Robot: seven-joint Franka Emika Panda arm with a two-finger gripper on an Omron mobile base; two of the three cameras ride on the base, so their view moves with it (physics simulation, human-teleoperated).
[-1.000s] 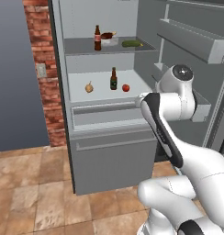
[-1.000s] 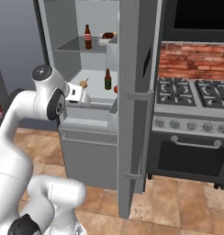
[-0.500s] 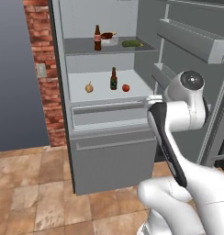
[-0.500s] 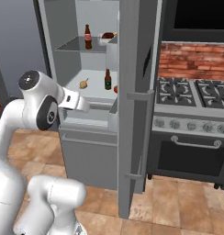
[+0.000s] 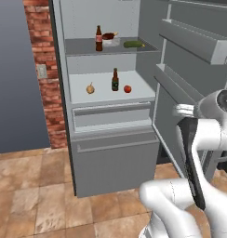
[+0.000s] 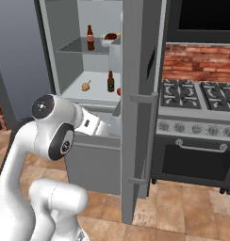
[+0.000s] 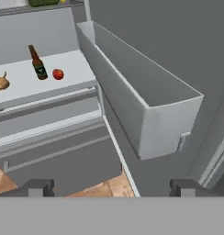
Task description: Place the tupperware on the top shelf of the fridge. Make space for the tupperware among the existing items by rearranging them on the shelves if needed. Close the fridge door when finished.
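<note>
A rendered home kitchen. In the left base view, a tall grey fridge [image 5: 110, 153] stands open at centre with food and bottles on its shelves, beside a red brick wall [image 5: 43, 69] at upper left and a terracotta tile floor [image 5: 31, 195] below. At right in the right base view sits a black gas stove [image 6: 197, 136] with a brick backsplash [image 6: 199, 61].

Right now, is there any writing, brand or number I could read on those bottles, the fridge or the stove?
None can be read.
Cola bottle: a red label band, too small and blurred for letters.
Beer bottle: a dark label, nothing legible.
Fridge door: a black panel with no text.
Stove: plain knobs, no readable markings.
</note>
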